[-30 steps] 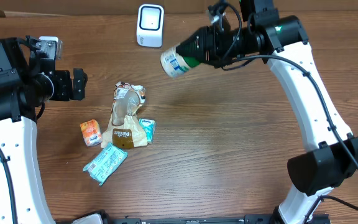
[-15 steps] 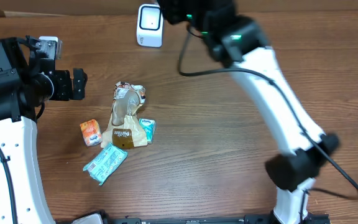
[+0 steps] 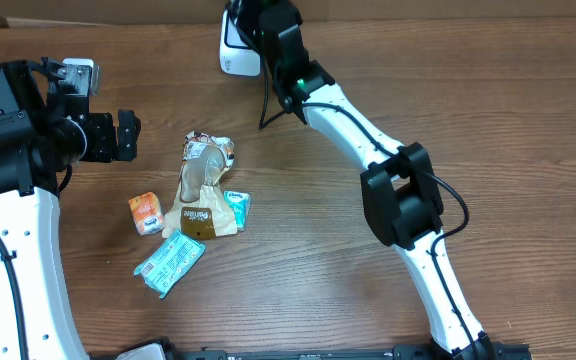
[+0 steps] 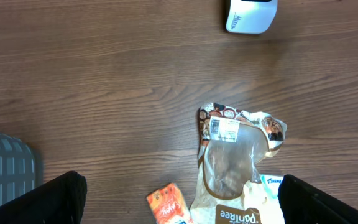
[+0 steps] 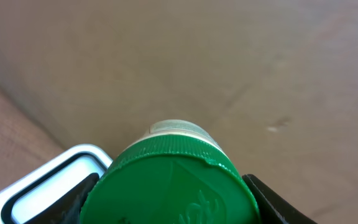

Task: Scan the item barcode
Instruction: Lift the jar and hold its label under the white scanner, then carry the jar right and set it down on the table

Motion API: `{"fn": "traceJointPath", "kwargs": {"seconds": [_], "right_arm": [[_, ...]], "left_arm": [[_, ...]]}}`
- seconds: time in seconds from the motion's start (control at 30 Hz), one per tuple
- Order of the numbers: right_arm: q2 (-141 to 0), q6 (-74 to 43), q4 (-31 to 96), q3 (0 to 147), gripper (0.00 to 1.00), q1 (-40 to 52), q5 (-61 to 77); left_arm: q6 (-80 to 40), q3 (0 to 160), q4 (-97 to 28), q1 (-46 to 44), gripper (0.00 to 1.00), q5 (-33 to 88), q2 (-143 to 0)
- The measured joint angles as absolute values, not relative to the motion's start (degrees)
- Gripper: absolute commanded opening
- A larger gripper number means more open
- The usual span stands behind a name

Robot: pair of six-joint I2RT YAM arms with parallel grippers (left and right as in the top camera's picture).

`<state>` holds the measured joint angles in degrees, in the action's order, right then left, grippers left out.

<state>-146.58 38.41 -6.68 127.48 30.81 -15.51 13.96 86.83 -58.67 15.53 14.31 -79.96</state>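
Note:
In the right wrist view a bottle with a green ribbed cap (image 5: 173, 183) fills the lower frame, and my right gripper (image 5: 169, 202) is shut on it, dark fingers (image 5: 278, 199) on both sides. The white barcode scanner (image 5: 39, 180) lies just below and left of the bottle. Overhead, the right gripper (image 3: 256, 18) reaches over the scanner (image 3: 234, 52) at the table's far edge; the arm hides the bottle there. My left gripper (image 3: 126, 135) stands open at the left, empty, above the table (image 4: 179, 208).
A pile of packets lies left of centre: a clear-and-brown snack bag (image 3: 206, 185), an orange packet (image 3: 146, 212), a teal wrapper (image 3: 169, 264) and a small blue-white pack (image 3: 236, 207). A grey basket corner (image 4: 5, 168) shows in the left wrist view.
My right arm swung left along the far edge with the bottle, from right of the scanner to directly over it. The left arm and the packets stayed put.

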Motion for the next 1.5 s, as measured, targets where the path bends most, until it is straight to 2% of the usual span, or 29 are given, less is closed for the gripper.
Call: {"fn": "traceJointPath", "kwargs": {"seconds": [0.2, 0.37, 0.73, 0.83, 0.97, 1.17, 1.3, 1.33, 1.4, 1.5], "right_arm": [[-148.70, 50.00, -9.26, 127.48, 0.17, 30.89, -10.66], [-148.79, 54.28, -9.45, 127.48, 0.17, 30.89, -9.80], [-148.79, 55.51, -9.04, 127.48, 0.17, 31.55, -10.39], [-148.73, 52.51, -6.31, 127.48, 0.17, 31.97, -10.96], [-145.91, 41.93, 3.29, 127.44, 0.18, 32.25, -10.98], [-131.50, 23.38, 24.64, 127.07, 0.17, 32.25, -10.85], [-115.33, 9.50, 45.25, 127.57, 0.17, 31.79, -8.93], [-111.55, 6.70, 51.51, 128.07, 0.20, 31.31, -7.53], [-106.67, 2.52, 62.37, 128.68, 0.21, 29.69, -5.82], [-104.60, -1.15, 71.40, 128.97, 0.21, 26.72, -4.73]], "left_arm": [[13.96, 86.83, -58.65, 15.53, 1.00, 14.31, -79.96], [13.96, 86.83, -58.65, 15.53, 1.00, 14.31, -79.96], [13.96, 86.83, -58.65, 15.53, 1.00, 14.31, -79.96], [13.96, 86.83, -58.65, 15.53, 1.00, 14.28, -79.96], [13.96, 86.83, -58.63, 15.53, 1.00, 14.28, -79.96], [13.96, 86.83, -58.67, 15.53, 1.00, 14.31, -79.96], [13.96, 86.83, -58.57, 15.53, 1.00, 14.28, -79.99], [13.96, 86.83, -58.63, 15.53, 1.00, 14.28, -80.01], [13.96, 86.83, -58.59, 15.53, 1.00, 14.31, -80.01], [13.96, 86.83, -58.63, 15.53, 1.00, 14.31, -80.01]]}}
